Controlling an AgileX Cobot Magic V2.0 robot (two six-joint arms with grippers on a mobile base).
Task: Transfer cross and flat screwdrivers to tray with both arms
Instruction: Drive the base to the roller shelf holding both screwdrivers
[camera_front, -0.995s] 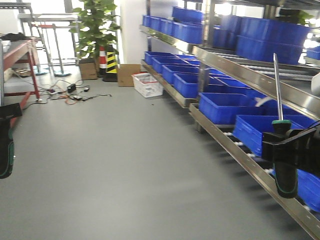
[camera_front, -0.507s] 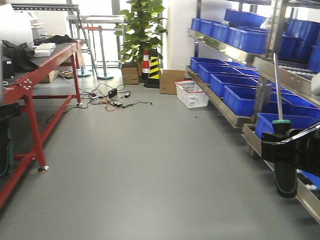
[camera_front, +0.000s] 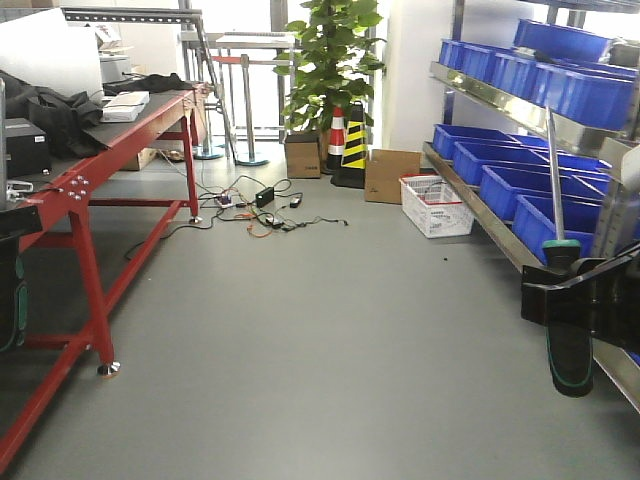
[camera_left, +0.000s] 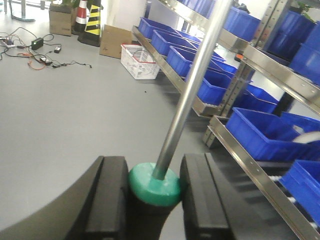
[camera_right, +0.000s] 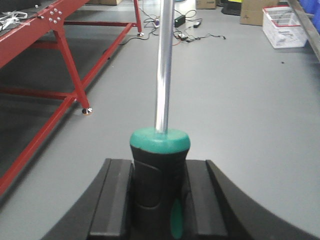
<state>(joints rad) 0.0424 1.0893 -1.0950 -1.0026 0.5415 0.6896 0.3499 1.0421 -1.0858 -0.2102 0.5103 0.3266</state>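
**Workshop aisle, one screwdriver upright in each arm**

Grey floor runs open down the middle of the front view. A red table lines the left side and a shelf rack of blue crates lines the right. At the left edge the left fingers carry the left screwdriver, with only its handle and a sliver of its shaft in frame. On the right, the right fingers hold the right screwdriver by its handle, and its shaft points straight up in front of the rack. Carrying them upright probably keeps the long shafts clear of table legs and rack edges. The tray appears in no view.

From the left wrist, the fingers are clenched on both sides of the handle just under its green cap. The shaft leans up and to the right of the picture. The rack stands on that side, and bare floor lies on the other.

From the right wrist, the fingers clamp the black handle squarely and the shaft rises straight. A table leg stands off to the left, with wide floor ahead. Which tip is cross and which is flat cannot be told.
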